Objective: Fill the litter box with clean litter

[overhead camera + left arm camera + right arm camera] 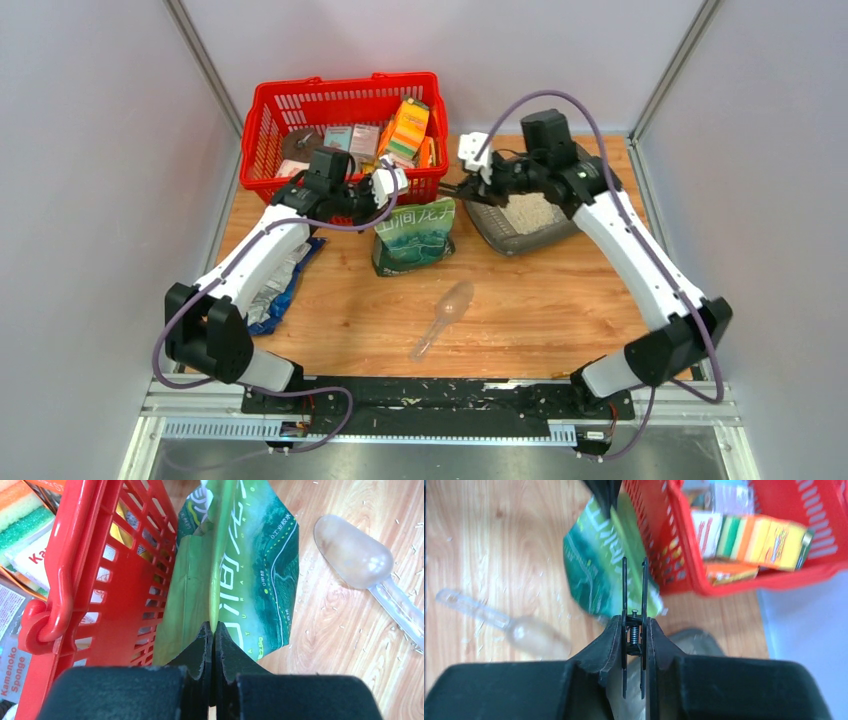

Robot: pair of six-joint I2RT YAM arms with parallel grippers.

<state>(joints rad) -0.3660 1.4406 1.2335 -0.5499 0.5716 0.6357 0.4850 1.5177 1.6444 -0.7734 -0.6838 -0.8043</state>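
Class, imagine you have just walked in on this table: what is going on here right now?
The left tool is clamped on the top edge of the green pouch, holding it up against the red basket. The right tool grips a black spring clip pointed toward the pouch. The litter box under the right arm already holds pale litter. The clear scoop lies loose on the table.

Dark grey litter box (512, 249) far right on table (560, 300); pale clean litter (533, 212) spread inside.
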